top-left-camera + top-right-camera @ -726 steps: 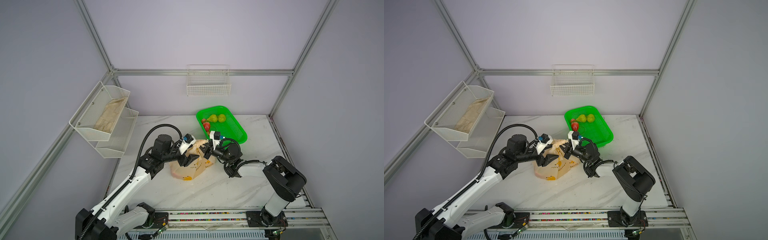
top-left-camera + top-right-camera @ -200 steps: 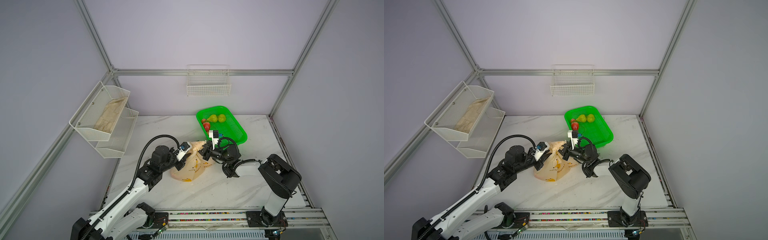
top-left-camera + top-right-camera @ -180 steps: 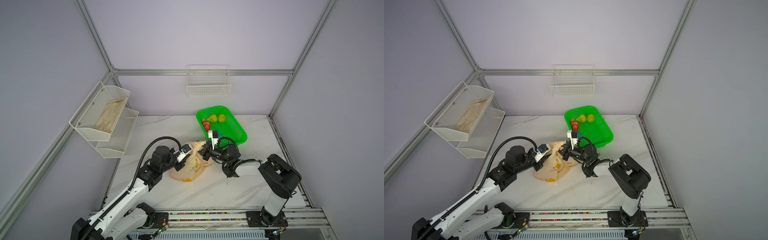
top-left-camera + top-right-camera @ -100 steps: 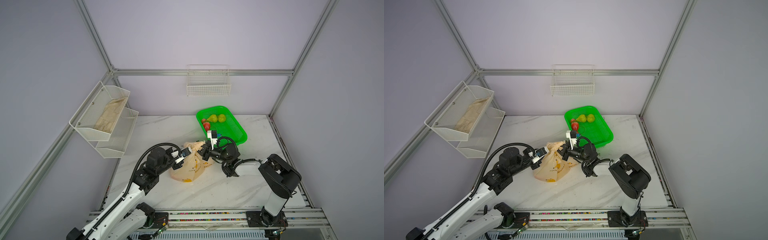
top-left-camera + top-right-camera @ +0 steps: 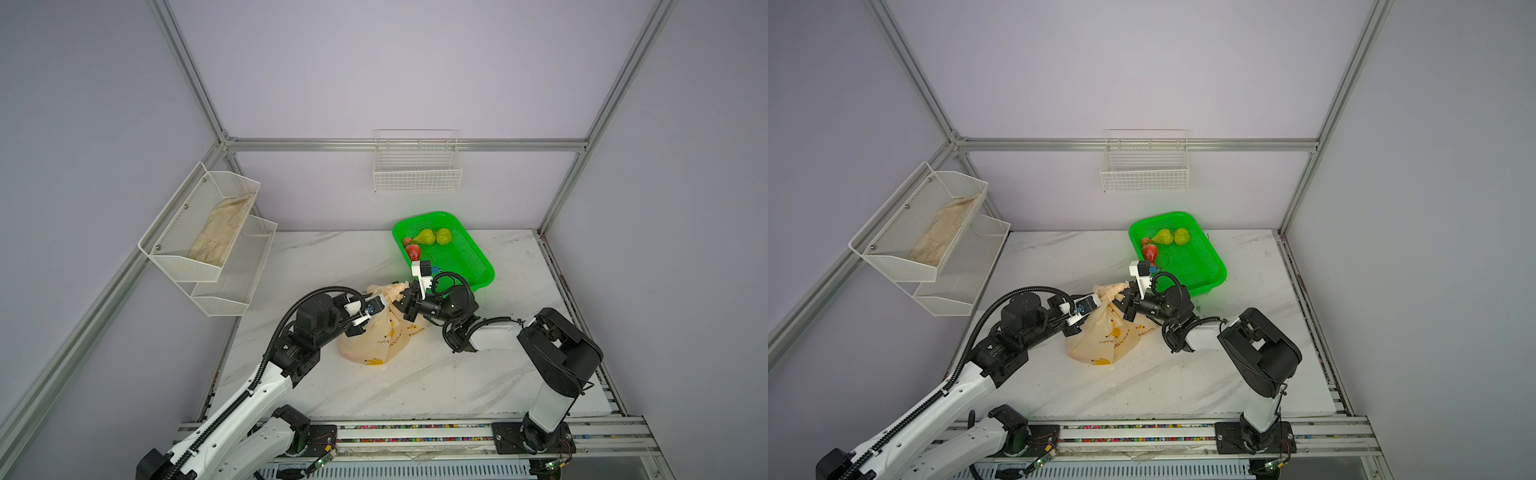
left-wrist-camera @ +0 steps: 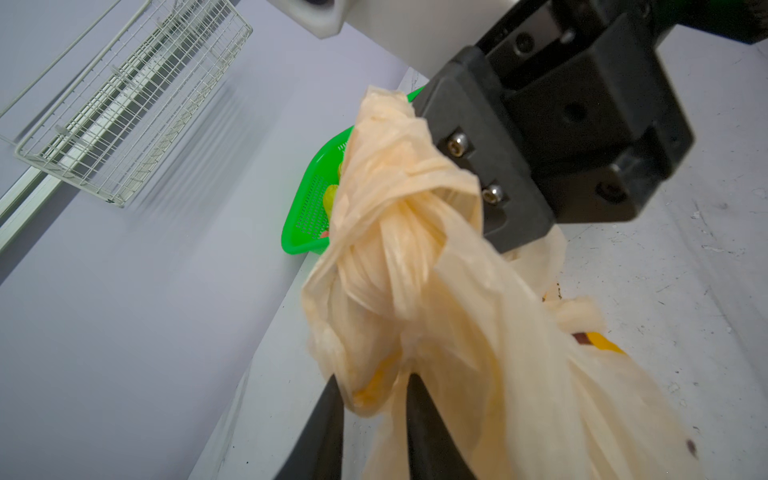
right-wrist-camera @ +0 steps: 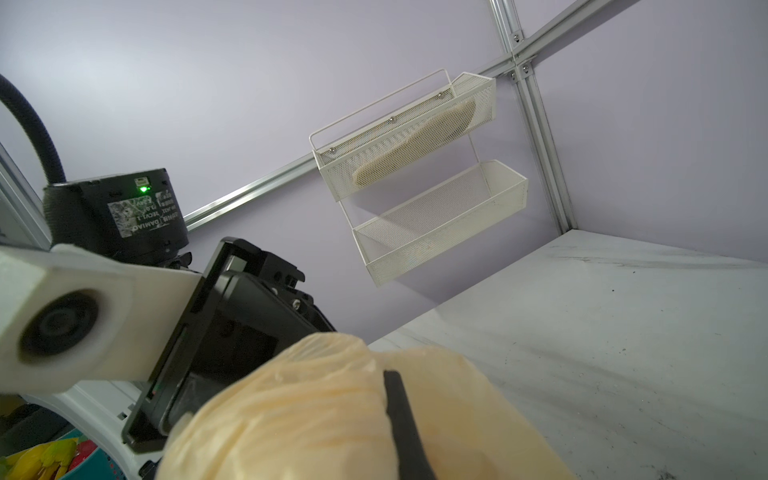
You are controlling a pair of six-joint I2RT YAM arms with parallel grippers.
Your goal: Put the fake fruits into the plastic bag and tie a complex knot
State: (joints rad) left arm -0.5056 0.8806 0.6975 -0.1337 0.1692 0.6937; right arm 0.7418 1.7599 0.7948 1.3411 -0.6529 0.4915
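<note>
The plastic bag (image 5: 380, 338) (image 5: 1106, 338) stands on the marble table (image 5: 436, 386), cream-peach with banana prints. Its handle strips are bunched into the knot (image 5: 386, 293) (image 5: 1108, 293) (image 6: 399, 216) at its top. My left gripper (image 5: 374, 311) (image 5: 1090, 309) (image 6: 374, 386) comes in from the left, its two fingers part open around a fold of the bag just under the knot. My right gripper (image 5: 405, 299) (image 5: 1126, 300) (image 7: 392, 378) is shut on the handle plastic from the right. Fake fruits, two green pears (image 5: 424, 237) (image 5: 444, 235) and a strawberry (image 5: 412, 251), lie in the green basket.
The green mesh basket (image 5: 478, 270) (image 5: 1208, 266) sits just behind the right gripper. A white two-tier rack (image 5: 208, 232) hangs on the left wall with a cloth in it. A wire basket (image 5: 417, 170) hangs on the back wall.
The bag, lying flatter a few seconds ago, now stands upright with its top bunched. Over the last second the left arm drew slightly leftward; the right gripper stayed where it was.
</note>
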